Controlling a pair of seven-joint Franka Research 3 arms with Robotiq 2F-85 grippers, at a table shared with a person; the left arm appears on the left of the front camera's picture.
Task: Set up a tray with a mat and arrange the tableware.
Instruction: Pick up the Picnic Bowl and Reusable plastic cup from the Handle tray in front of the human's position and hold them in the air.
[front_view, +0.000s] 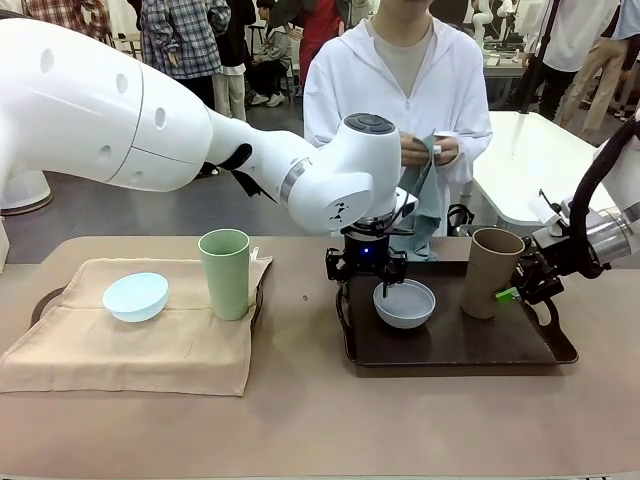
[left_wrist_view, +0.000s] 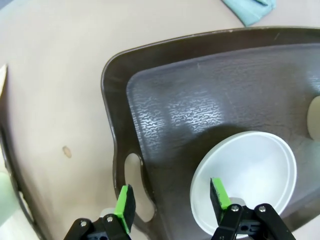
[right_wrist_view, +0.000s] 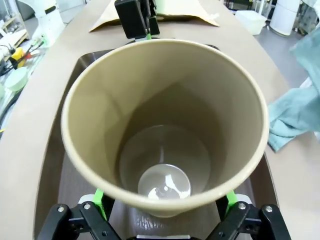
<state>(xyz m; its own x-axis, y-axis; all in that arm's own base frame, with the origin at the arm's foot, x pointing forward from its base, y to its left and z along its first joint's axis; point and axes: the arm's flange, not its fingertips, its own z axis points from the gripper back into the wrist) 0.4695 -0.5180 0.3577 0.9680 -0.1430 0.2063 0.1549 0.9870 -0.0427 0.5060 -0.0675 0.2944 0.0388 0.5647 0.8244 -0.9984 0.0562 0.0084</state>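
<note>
Front view: the left gripper hangs at 10 o'clock of the whitish-grey round bowl on the dark brown plastic tray.

Left wrist view: its part-open jaws straddle that rim and grip nothing. Closing off-centre could tip the bowl.

Right wrist view: the right gripper, spread wide, flanks the tall tan-brown tumbler unclamped. A sideways nudge could topple it.

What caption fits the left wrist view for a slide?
Open left gripper straddling the rim of the grey bowl on the brown tray.

Spread left tool straddles whitish bowl rim on tray.
</note>
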